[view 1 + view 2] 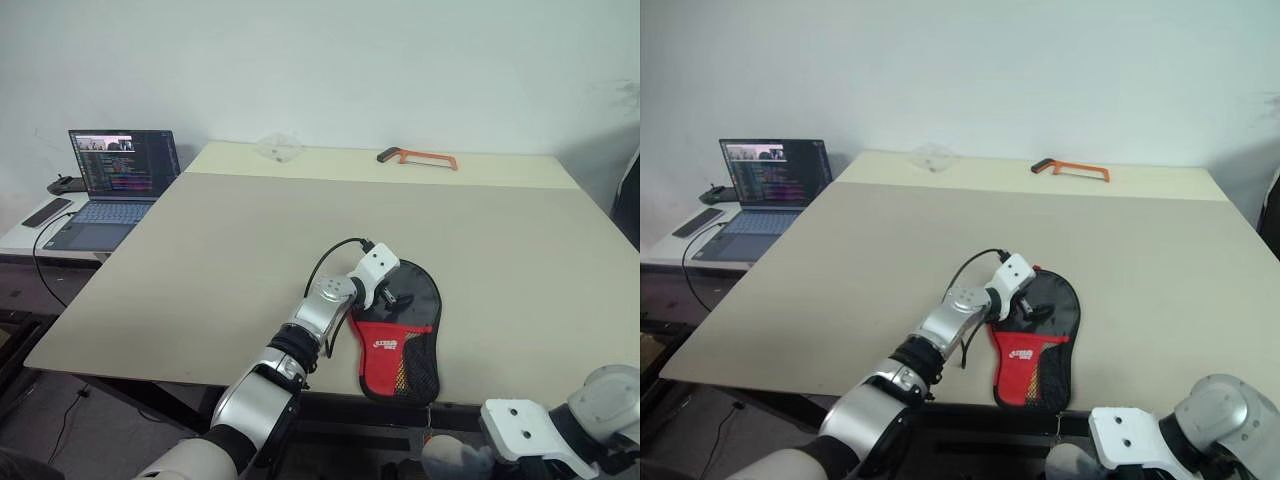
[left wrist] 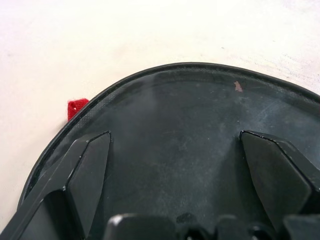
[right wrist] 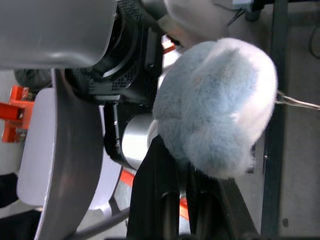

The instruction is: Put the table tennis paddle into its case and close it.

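Note:
The case lies flat on the tan table near its front edge. It is black and paddle-shaped, with a red logo panel and a mesh pocket. My left gripper stands open just over the case's round black head, both fingers over its surface. The table tennis paddle is hidden. Below the table's edge, my right gripper is shut on the fluffy grey-white ball pouch, which hangs from the case on a thin chain. In the head views the pouch sits beside the right wrist.
An orange-framed hacksaw and a crumpled clear plastic piece lie at the table's far edge. An open laptop stands on a lower side table to the left. A black cable loops from my left wrist over the table.

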